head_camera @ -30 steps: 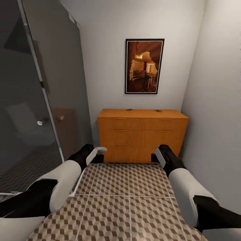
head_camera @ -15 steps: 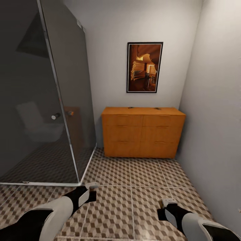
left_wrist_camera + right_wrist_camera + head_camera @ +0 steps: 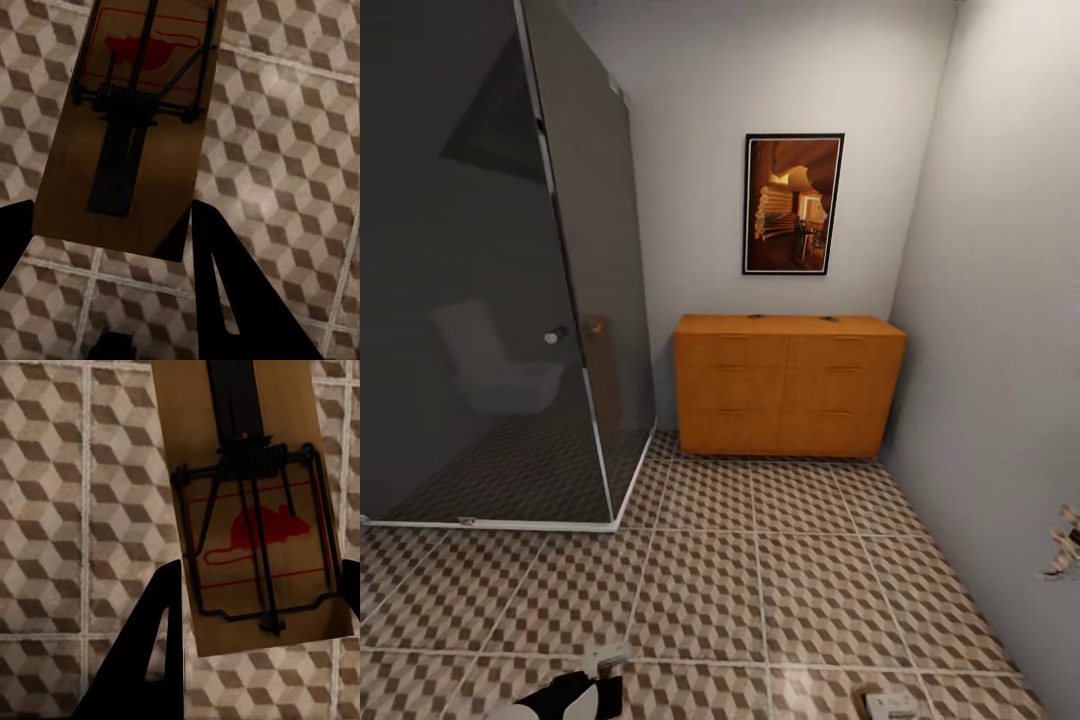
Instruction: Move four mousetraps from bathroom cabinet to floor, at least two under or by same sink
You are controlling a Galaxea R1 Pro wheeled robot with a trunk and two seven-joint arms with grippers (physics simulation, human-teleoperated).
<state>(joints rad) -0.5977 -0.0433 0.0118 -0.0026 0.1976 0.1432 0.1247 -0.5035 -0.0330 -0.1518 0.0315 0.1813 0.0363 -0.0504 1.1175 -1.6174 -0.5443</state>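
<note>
In the left wrist view a mousetrap point(image 3: 127, 127), a brown board with a red mouse print and dark wire, sits between my left gripper's point(image 3: 105, 236) black fingers point(image 3: 225, 300), shut on it above the bathroom floor point(image 3: 285, 150). My right gripper point(image 3: 259, 600) is shut on another mousetrap point(image 3: 247, 502) over the same tiles. The head view catches both grippers at its lower edge, left point(image 3: 595, 680) and right point(image 3: 888, 705). The orange-brown cabinet point(image 3: 788, 385) stands against the far wall, drawers closed, with two tiny dark things point(image 3: 756, 316) on its top. The sink is out of view.
A dark glass shower enclosure point(image 3: 490, 300) fills the left side, its metal sill point(image 3: 490, 522) on the floor. A grey wall point(image 3: 1000, 350) runs along the right, with a small ragged object point(image 3: 1065, 545) on it. A framed picture point(image 3: 793, 204) hangs above the cabinet.
The whole head view has pulled back from the cabinet, which now looks smaller and farther. Both arms have sunk to the picture's lower edge, and more tiled floor shows.
</note>
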